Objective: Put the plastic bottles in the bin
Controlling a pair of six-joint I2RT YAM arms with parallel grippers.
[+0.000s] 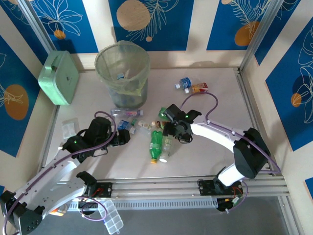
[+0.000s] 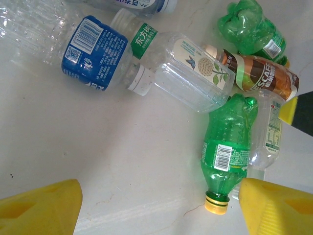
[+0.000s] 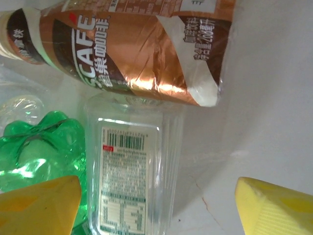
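We saw the left pincer (image 2: 160, 198) open over the desk (image 2: 98, 161), the right pincer (image 3: 157, 198) open astride a clear bottle (image 3: 128, 166).

The bin (image 1: 111, 81) is translucent grey-green with a pale-green liner, the box (image 1: 59, 78) beside it is mint green, and the wall panels (image 1: 146, 24) are deep blue with white leaf outlines and tan-orange discs. On the off-white table (image 2: 98, 161), the green bottle (image 2: 226, 142) has a yellow cap and a green-and-white label. The blue-label bottle (image 2: 93, 54) is otherwise clear, the butterfly-label bottle (image 2: 188, 68) carries white with what looks like a pale flower, and the coffee bottle (image 3: 132, 44) is coppery brown and white.
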